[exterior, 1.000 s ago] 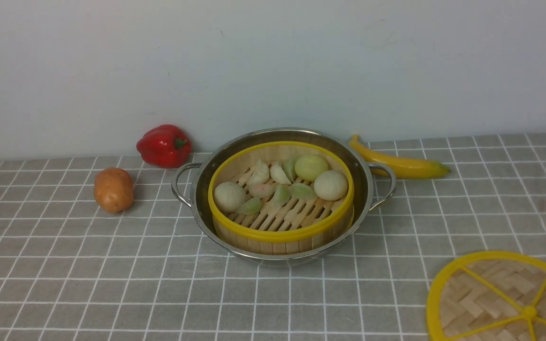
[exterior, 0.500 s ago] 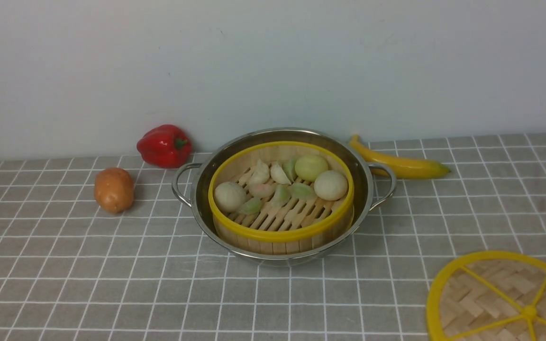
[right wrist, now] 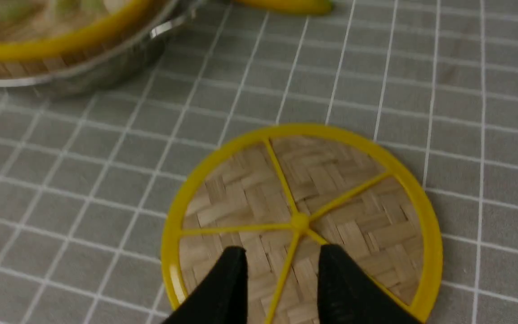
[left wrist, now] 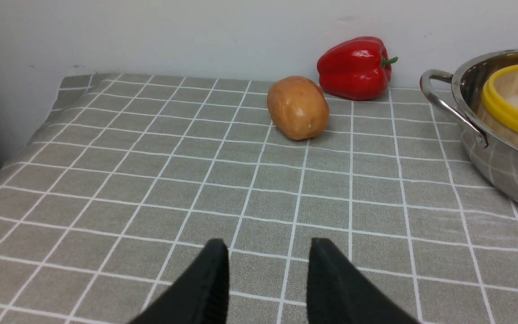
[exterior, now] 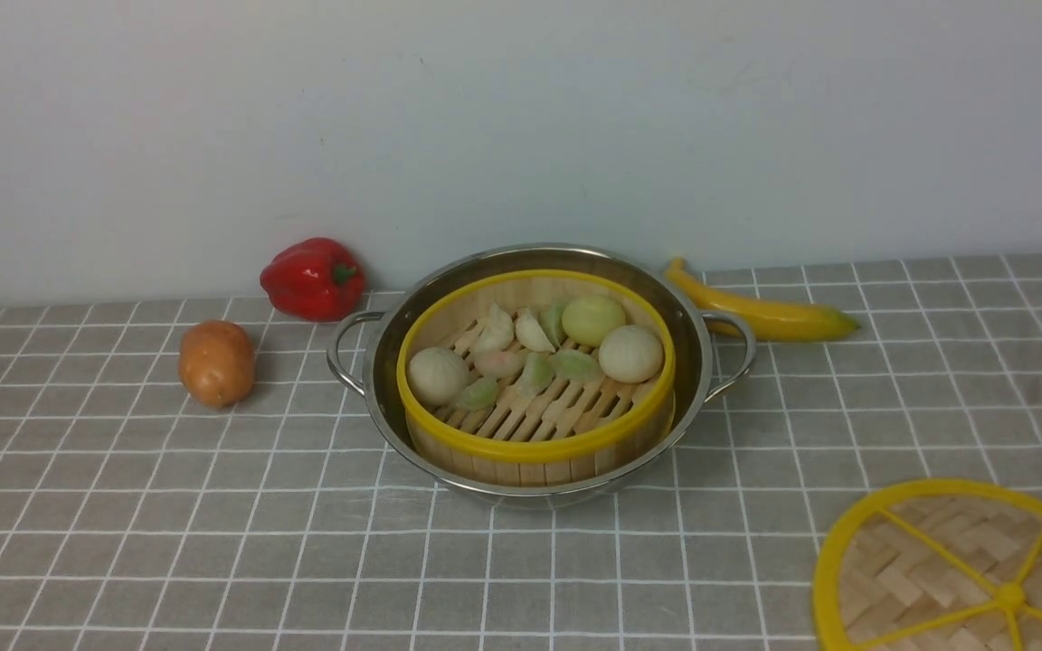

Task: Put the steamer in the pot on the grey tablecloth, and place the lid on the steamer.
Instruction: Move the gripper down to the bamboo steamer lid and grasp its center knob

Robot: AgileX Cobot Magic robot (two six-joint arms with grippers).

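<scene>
The left gripper (left wrist: pixel 268 258) hangs with jaws parted and empty over the grey tablecloth (left wrist: pixel 151 171), near a potato (left wrist: pixel 298 108). At centre, the steamer (exterior: pixel 535 449) sits in the pot (exterior: pixel 697 362). On the right, the right gripper (right wrist: pixel 281 263) is partly open above the lid (right wrist: pixel 241 193), which lies flat on the cloth; whether they touch is unclear.

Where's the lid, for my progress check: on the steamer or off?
Off: the lid lies flat on the tablecloth, apart from the steamer.
</scene>
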